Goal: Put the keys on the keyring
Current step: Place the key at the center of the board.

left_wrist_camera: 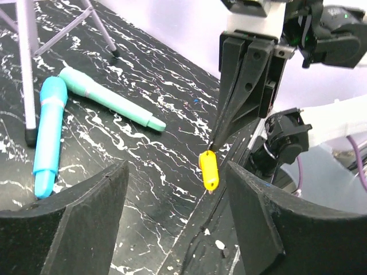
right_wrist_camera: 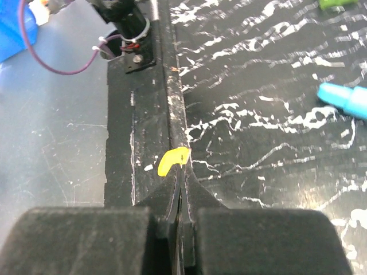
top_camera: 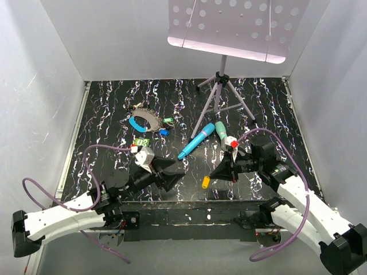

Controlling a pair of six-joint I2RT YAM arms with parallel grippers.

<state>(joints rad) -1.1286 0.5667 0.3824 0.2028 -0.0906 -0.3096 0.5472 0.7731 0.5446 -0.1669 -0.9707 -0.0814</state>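
Your right tool [right_wrist_camera: 180, 171], shut on the yellow key [left_wrist_camera: 209, 170] at the desk's [top_camera: 269, 114] near edge, faces your wide-open left tool [left_wrist_camera: 176, 177]; the keyring [top_camera: 150, 118] lies well beyond, nearer the left arm [top_camera: 63, 215].

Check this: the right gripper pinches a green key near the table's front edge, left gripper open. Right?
Not green: the left wrist view shows the right gripper pinching a yellow key near the table's front edge, left gripper open.
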